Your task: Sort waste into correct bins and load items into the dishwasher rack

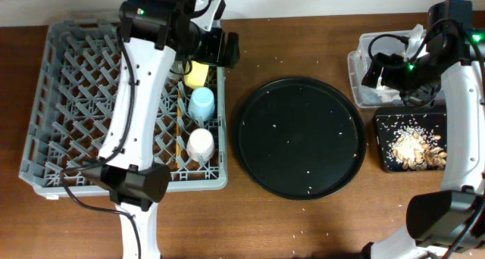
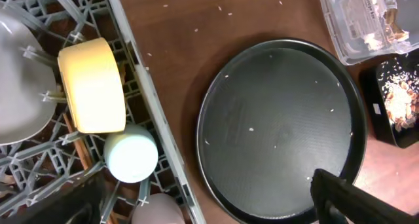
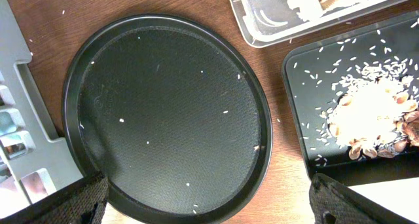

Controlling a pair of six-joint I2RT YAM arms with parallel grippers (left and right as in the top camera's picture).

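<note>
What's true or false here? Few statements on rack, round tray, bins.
1. The yellow bowl sits in the large square grey plastic dishwasher rack. True.
2. The pale grey round plate lies on the large round black tray. False: it is in the rack.
3. The beige-brown crumbly food scraps lie in the shallow black rectangular tray. True.
4. The small light-blue cup stands on the table. False: it is in the rack.
5. The clear plastic rectangular tub is empty. False: it holds crumpled white paper.
</note>
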